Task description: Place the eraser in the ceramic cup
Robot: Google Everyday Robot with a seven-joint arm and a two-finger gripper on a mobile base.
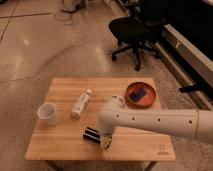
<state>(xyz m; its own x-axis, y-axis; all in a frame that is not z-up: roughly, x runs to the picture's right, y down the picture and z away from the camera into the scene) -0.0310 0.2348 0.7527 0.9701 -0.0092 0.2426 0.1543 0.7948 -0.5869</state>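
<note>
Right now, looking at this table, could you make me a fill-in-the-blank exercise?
1. The gripper is low over the wooden table, just beside the black ____.
2. The small blue object lies inside the orange-red ____.
3. Between the ceramic cup and the robot's arm lies a white ____.
Missing words: eraser; bowl; bottle.

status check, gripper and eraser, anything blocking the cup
Gripper low at the eraser's right end. Eraser flat on the table, not in the ceramic cup at left. White bottle lies just behind the path, may crowd it.
</note>
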